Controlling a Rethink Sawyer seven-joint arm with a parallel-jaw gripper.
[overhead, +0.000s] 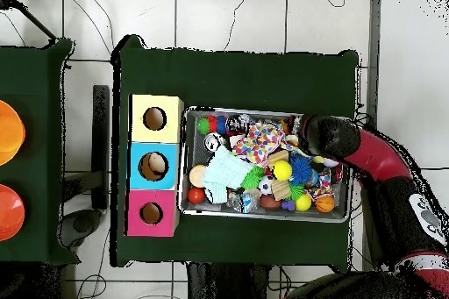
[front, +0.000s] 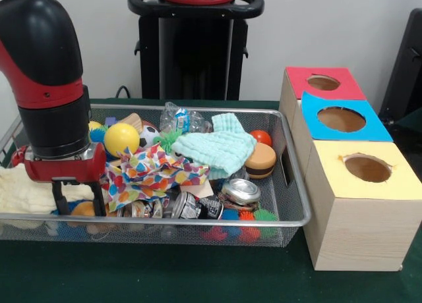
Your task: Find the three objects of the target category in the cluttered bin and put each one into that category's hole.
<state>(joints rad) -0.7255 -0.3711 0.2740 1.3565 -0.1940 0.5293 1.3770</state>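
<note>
Searching goes on — gripper [front: 79,199] hangs at the bin's [front: 298,184] end farthest from the three-holed box [front: 356,230], fingers spread around nothing, over an orange ball [front: 84,209]. Next it likely must drop and close — target category unclear.

No words, numbers or signs can be read anywhere. The small round silver tin can [front: 241,190] in the wire mesh bin [front: 298,184] has a dark label, and the crumpled clear plastic bottle [front: 183,118] has a blue one, but the print on both is too small and blurry to make out. The three wooden boxes with red [front: 323,83], blue [front: 343,118] and yellow [front: 366,168] tops carry no writing.
</note>
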